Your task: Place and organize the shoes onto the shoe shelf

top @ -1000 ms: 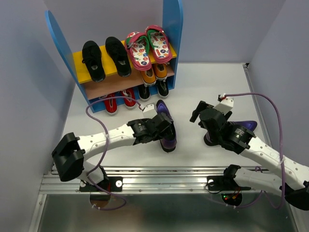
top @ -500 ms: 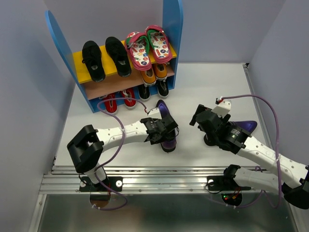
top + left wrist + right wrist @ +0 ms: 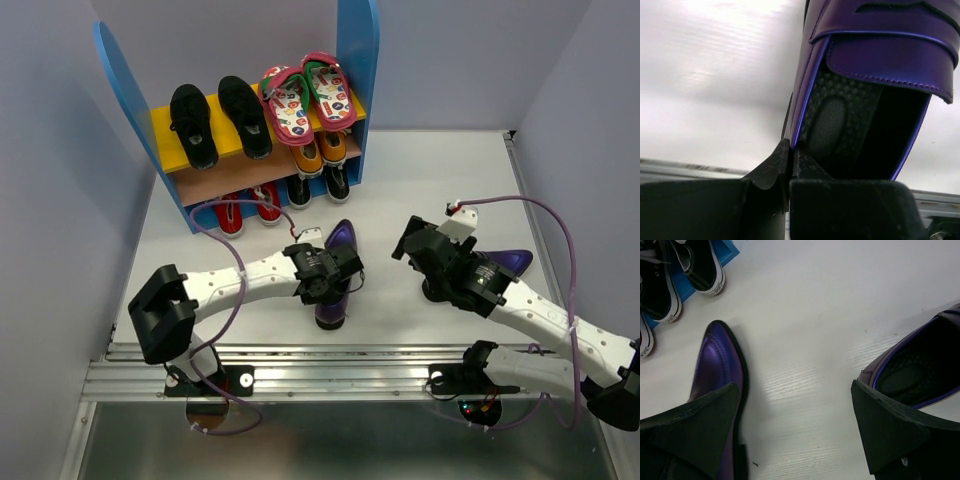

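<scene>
My left gripper [image 3: 322, 288] [image 3: 791, 150] is shut on the side wall of a dark purple loafer [image 3: 338, 248] [image 3: 880, 60] near the table's middle, one finger inside the shoe and one outside. Its toe points toward the shoe shelf [image 3: 357, 60]. The second purple loafer [image 3: 512, 262] [image 3: 920, 365] lies on the right, partly under my right arm. Between the two loafers my right gripper [image 3: 415, 240] [image 3: 794, 390] hangs open over bare table, holding nothing. On the shelf stand black shoes [image 3: 192, 125], pink flip-flops [image 3: 305, 95], orange shoes [image 3: 320, 152], red shoes [image 3: 245, 212] and black-white sneakers [image 3: 322, 185].
The shelf stands at the back left against the grey wall. Grey walls close in both sides. A metal rail [image 3: 330, 375] runs along the near edge by the arm bases. Purple cables [image 3: 555, 215] loop above both arms.
My left gripper has shut on the loafer's side wall. The loafer has shifted toward the near edge and turned a little. My right arm has barely moved.
</scene>
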Action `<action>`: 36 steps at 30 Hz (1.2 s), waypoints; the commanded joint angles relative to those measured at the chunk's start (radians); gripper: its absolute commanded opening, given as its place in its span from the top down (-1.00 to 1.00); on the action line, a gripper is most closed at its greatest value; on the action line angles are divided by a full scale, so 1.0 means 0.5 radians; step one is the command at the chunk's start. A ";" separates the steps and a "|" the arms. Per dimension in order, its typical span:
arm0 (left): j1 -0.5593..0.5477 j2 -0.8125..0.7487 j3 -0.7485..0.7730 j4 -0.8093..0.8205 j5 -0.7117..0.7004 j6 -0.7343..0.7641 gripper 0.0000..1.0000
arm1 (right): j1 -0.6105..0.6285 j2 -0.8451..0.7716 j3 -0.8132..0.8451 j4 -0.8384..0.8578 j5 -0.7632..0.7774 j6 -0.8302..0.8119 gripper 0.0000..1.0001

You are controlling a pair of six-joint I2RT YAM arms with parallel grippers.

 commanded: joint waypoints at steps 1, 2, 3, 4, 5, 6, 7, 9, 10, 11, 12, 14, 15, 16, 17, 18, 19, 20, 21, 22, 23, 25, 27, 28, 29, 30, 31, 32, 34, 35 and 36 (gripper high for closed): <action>-0.003 -0.347 0.107 -0.316 -0.235 -0.090 1.00 | 0.010 0.023 0.015 0.008 0.110 0.040 -1.00; -0.003 -0.435 0.095 -0.353 -0.247 -0.121 1.00 | 0.010 0.032 0.021 0.011 0.110 0.037 -1.00; -0.003 -0.479 0.076 -0.430 -0.275 -0.139 1.00 | 0.010 0.050 0.033 0.008 0.119 0.034 -1.00; -0.003 -0.567 0.064 -0.464 -0.290 -0.176 1.00 | 0.010 0.060 0.040 0.011 0.125 0.024 -1.00; -0.003 -0.611 0.055 -0.497 -0.300 -0.176 1.00 | 0.010 0.069 0.046 0.014 0.128 0.021 -1.00; -0.003 -0.651 0.039 -0.568 -0.312 -0.240 1.00 | 0.010 0.081 0.052 0.020 0.131 0.015 -1.00; -0.003 -0.690 0.030 -0.602 -0.315 -0.268 1.00 | 0.010 0.084 0.055 0.026 0.134 0.009 -1.00; -0.003 -0.798 0.021 -0.697 -0.333 -0.345 1.00 | 0.010 0.087 0.058 0.032 0.150 0.003 -1.00; -0.003 -0.832 0.018 -0.715 -0.336 -0.348 1.00 | 0.010 0.081 0.061 0.035 0.159 0.003 -1.00; 0.000 -0.905 0.012 -0.716 -0.342 -0.330 1.00 | 0.010 0.081 0.061 0.035 0.168 0.000 -1.00; 0.003 -0.939 -0.003 -0.716 -0.358 -0.321 1.00 | 0.010 0.072 0.061 0.035 0.180 -0.003 -1.00; 0.039 -1.010 -0.025 -0.716 -0.364 -0.317 1.00 | 0.010 0.054 0.070 0.035 0.208 -0.012 -1.00; 0.067 -1.062 -0.046 -0.716 -0.352 -0.302 1.00 | 0.010 0.054 0.077 0.035 0.220 -0.022 -1.00; 0.107 -1.086 -0.053 -0.716 -0.337 -0.253 1.00 | 0.010 0.051 0.083 0.035 0.232 -0.034 -1.00; 0.216 -1.108 -0.062 -0.716 -0.324 -0.226 1.00 | 0.010 0.050 0.092 0.032 0.239 -0.052 -1.00; 0.278 -1.154 -0.068 -0.716 -0.318 -0.195 1.00 | 0.010 0.047 0.104 0.035 0.239 -0.058 -1.00; 0.394 -1.178 -0.065 -0.716 -0.321 -0.110 1.00 | 0.010 0.050 0.113 0.032 0.242 -0.071 -1.00; 0.459 -1.209 -0.059 -0.716 -0.327 -0.057 1.00 | 0.010 0.050 0.119 0.035 0.245 -0.074 -1.00; 0.521 -1.222 -0.044 -0.716 -0.336 -0.008 1.00 | 0.010 0.054 0.132 0.032 0.245 -0.080 -1.00; 0.576 -1.231 -0.031 -0.716 -0.346 0.041 1.00 | 0.010 0.060 0.135 0.035 0.239 -0.080 -1.00; 0.628 -1.234 -0.019 -0.716 -0.355 0.090 1.00 | 0.010 0.060 0.135 0.035 0.242 -0.080 -1.00; 0.760 -1.222 0.021 -0.716 -0.388 0.216 1.00 | 0.010 0.063 0.138 0.035 0.236 -0.080 -1.00; 0.864 -1.182 0.057 -0.716 -0.404 0.311 1.00 | 0.010 0.069 0.141 0.035 0.229 -0.077 -1.00; 0.889 -1.167 0.073 -0.716 -0.410 0.339 1.00 | 0.010 0.069 0.141 0.035 0.223 -0.077 -1.00; 0.917 -1.151 0.088 -0.716 -0.422 0.363 1.00 | 0.010 0.069 0.141 0.035 0.223 -0.074 -1.00; 0.962 -1.121 0.119 -0.716 -0.444 0.403 1.00 | 0.010 0.066 0.141 0.035 0.220 -0.074 -1.00; 0.987 -1.102 0.134 -0.713 -0.456 0.422 1.00 | 0.010 0.066 0.141 0.032 0.214 -0.074 -1.00; 1.009 -1.072 0.171 -0.703 -0.474 0.443 1.00 | 0.010 0.060 0.138 0.035 0.214 -0.074 -1.00; 1.064 -1.047 0.196 -0.673 -0.478 0.532 1.00 | 0.010 0.057 0.132 0.035 0.202 -0.074 -1.00; 1.076 -1.019 0.211 -0.661 -0.478 0.557 1.00 | 0.010 0.057 0.132 0.035 0.199 -0.074 -1.00; 1.092 -1.010 0.235 -0.636 -0.471 0.578 1.00 | 0.010 0.057 0.132 0.035 0.196 -0.074 -1.00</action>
